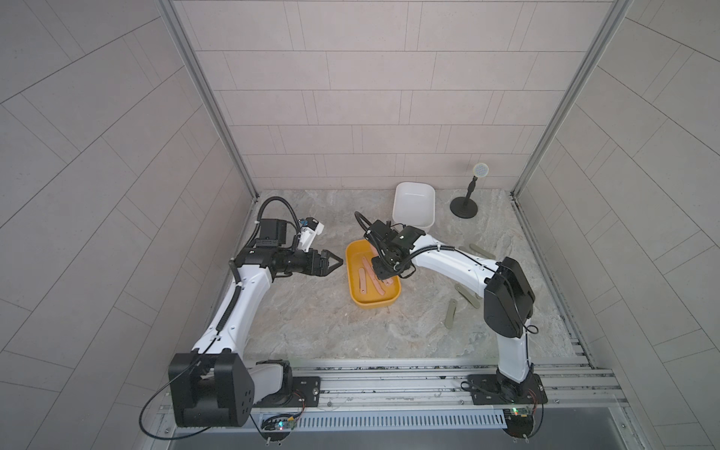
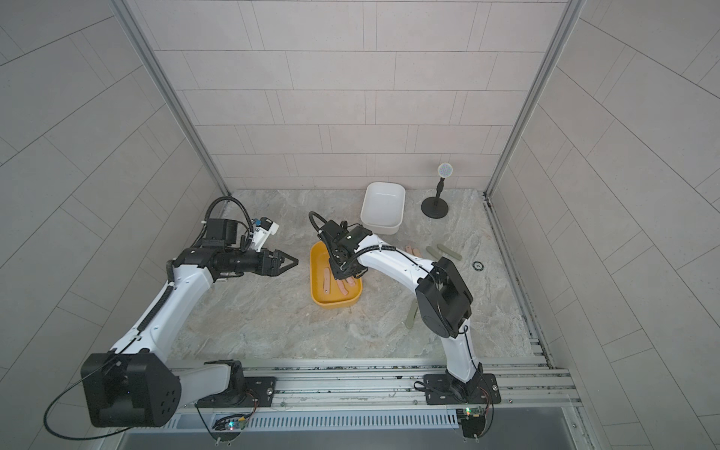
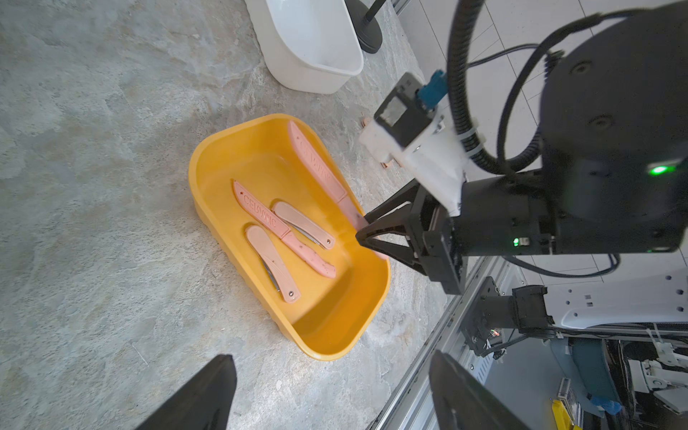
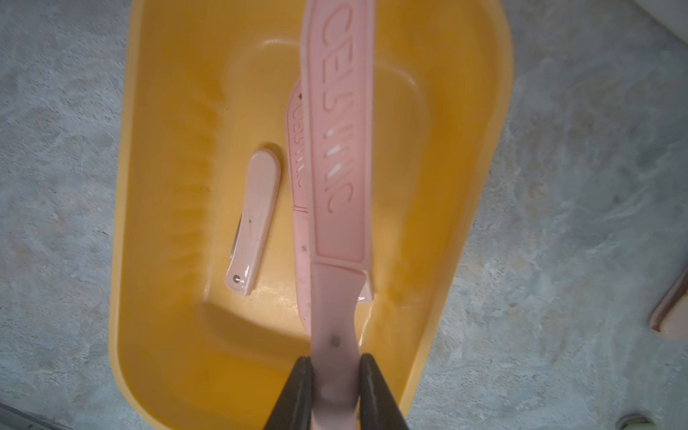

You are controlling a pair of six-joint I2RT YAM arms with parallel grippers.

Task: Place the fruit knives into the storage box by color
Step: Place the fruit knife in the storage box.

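Top views, yellow box [image 1: 374,306]: sat mid-table [image 1: 311,311], with pink knives [image 1: 364,278] lying inside.
Top views, white box [image 1: 415,202]: stood just beyond the yellow box, toward the far right.
Top views, right gripper [image 1: 385,274]: pointed down over the right side of the yellow box; jaws hidden under the wrist.
Top views, left gripper [image 1: 336,265]: hung just left of the yellow box, above the table.
Top views, grey-green knives [image 1: 467,296]: lay loose on the table right of the yellow box, partly behind the right arm. Two loose pink knives [image 2: 413,249] lay farther back in a top view.
Top views, black stand [image 1: 463,204]: right of the white box, near the far wall.
Left wrist, left gripper: fingers [image 3: 208,402] spread wide, nothing between them.
Left wrist, box floor: one long pink knife [image 3: 283,231] marked CERAMIC, flanked by two short folded pink knives [image 3: 303,225].
Left wrist, held knife [image 3: 316,163]: long, pink, sheathed, running along the box's right wall; contact with the wall could not be told.
Right wrist, right gripper: clamped on the held knife's handle end, sheath reaching out over the box.
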